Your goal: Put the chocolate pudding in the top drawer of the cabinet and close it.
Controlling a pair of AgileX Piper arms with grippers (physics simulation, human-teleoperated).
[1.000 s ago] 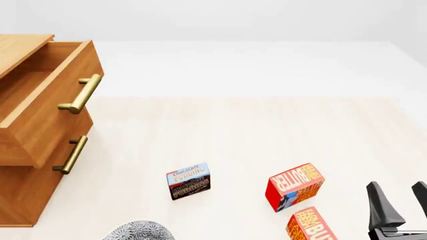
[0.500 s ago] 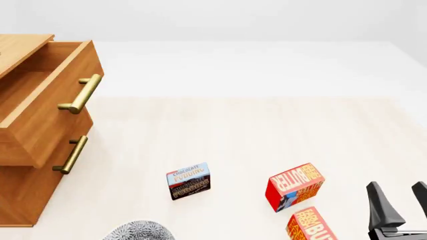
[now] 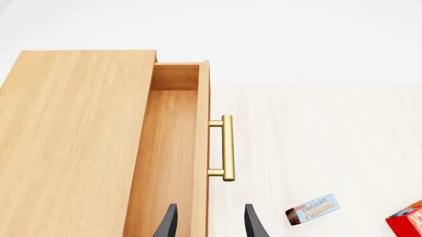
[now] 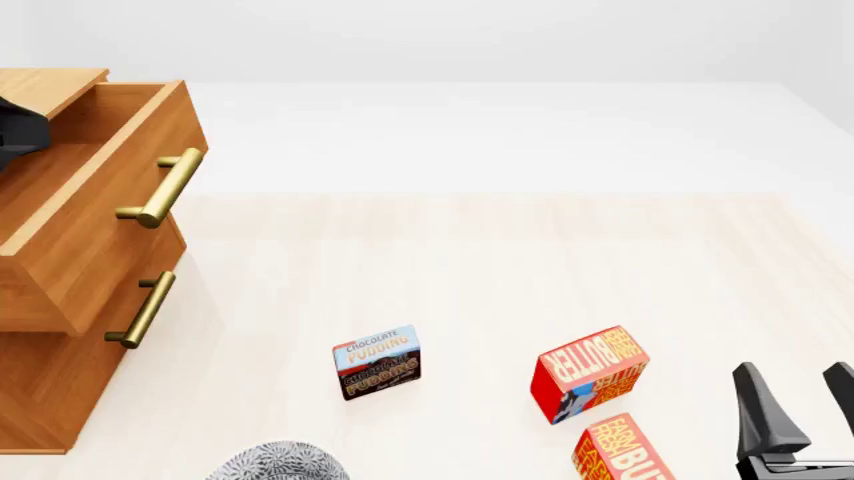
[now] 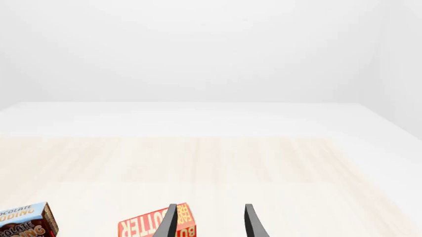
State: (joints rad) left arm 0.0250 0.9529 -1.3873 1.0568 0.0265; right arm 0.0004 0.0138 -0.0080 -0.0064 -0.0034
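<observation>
At the left edge of the front view the cabinet (image 4: 40, 400) has its top drawer (image 4: 94, 210) pulled open, with nothing visible inside. The pudding box (image 4: 376, 362) stands on the pale wood table (image 4: 467, 270) at lower centre, well apart from the drawer, with two butter boxes (image 4: 590, 373) to its right. The left gripper (image 3: 207, 221) hangs open above the drawer front; the right gripper (image 4: 798, 405) is open and empty at lower right. White walls lie behind.
</observation>
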